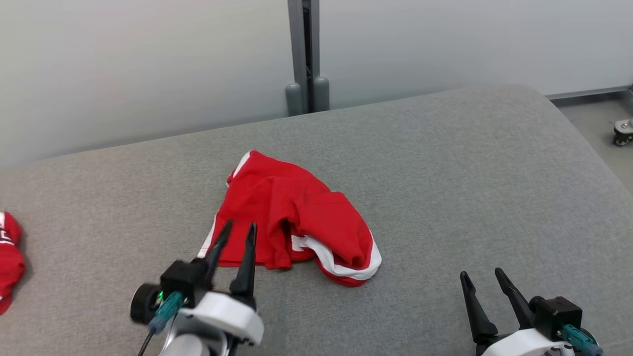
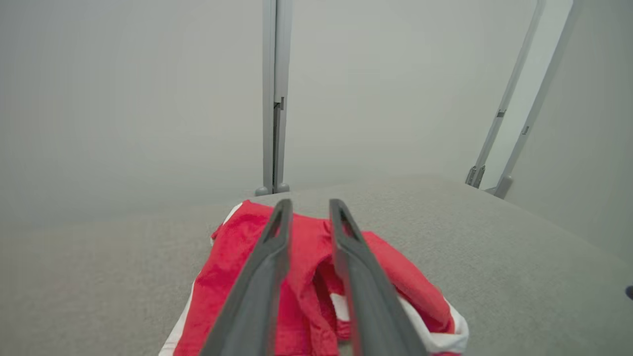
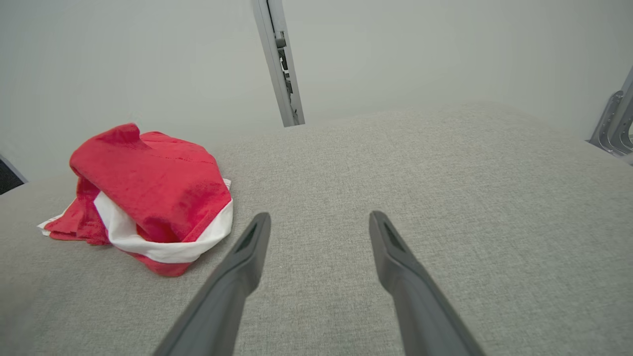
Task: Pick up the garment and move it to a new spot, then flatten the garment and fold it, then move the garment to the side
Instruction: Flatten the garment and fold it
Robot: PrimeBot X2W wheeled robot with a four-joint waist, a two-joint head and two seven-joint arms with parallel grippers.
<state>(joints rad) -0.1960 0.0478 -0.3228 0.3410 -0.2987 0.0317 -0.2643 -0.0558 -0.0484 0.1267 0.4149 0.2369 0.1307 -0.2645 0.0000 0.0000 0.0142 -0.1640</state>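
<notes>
1. The head view takes in both arms at once. It also has a second red cloth [image 1: 9,257] at the 9 o'clock edge and a caster wheel [image 1: 623,132] at 2 o'clock.
2. The red shorts [image 1: 292,217], trimmed in white, lie crumpled mid-tabletop [image 1: 445,173].
3. The left wrist view looks along the shorts [image 2: 306,277], with red folds visible in the gap between the fingers [image 2: 267,267].
4. The right wrist view shows the white-banded leg opening, at 10 o'clock from the right pincer [image 3: 320,216].
5. The left pincer [image 1: 241,225] is tilted forward over the shorts' 7 o'clock edge, narrowly parted and pinching nothing visible.
6. The right pincer [image 1: 481,273], at the shorts' 4 o'clock, is spread wide over bare fabric.
</notes>
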